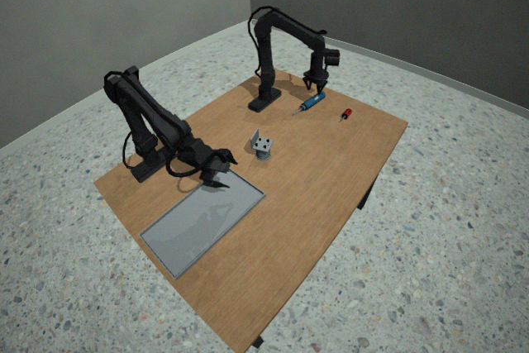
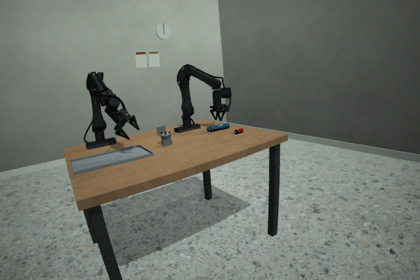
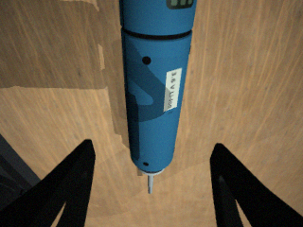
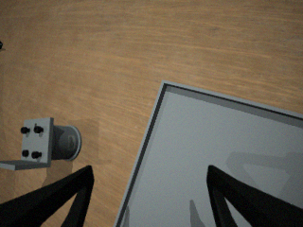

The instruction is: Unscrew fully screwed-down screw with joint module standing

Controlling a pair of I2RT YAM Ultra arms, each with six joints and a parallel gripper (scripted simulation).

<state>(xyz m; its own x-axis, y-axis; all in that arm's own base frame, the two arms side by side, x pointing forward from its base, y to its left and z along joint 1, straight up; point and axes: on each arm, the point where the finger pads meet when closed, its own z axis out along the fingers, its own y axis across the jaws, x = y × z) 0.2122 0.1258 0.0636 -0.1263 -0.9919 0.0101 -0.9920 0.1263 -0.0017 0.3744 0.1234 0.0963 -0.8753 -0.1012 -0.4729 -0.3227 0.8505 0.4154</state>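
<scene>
My left gripper (image 1: pixel 312 89) (image 2: pixel 218 119) (image 3: pixel 152 149) is spread above the screwdriver (image 1: pixel 313 101) (image 2: pixel 218 127) (image 3: pixel 153 95), its white label (image 3: pixel 173 90) too blurred to read surely. My right gripper (image 1: pixel 232 175) (image 2: pixel 134 134) (image 4: pixel 150 173) is spread too; the module (image 1: pixel 263 154) (image 2: pixel 166 140) (image 4: pixel 62 142) stands mid-frame in the top view.

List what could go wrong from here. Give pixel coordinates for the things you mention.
The unfixed joint module (image 1: pixel 263 155) (image 2: pixel 166 140) (image 4: pixel 62 142) stands unheld, so pressing on a screw may tip or spin it.

The electric screwdriver (image 1: pixel 313 102) (image 2: pixel 218 127) (image 3: pixel 153 95) lies on its side, its barrel round; the open left tool (image 1: pixel 313 90) (image 2: pixel 218 119) (image 3: pixel 152 149) might nudge it rolling.
</scene>
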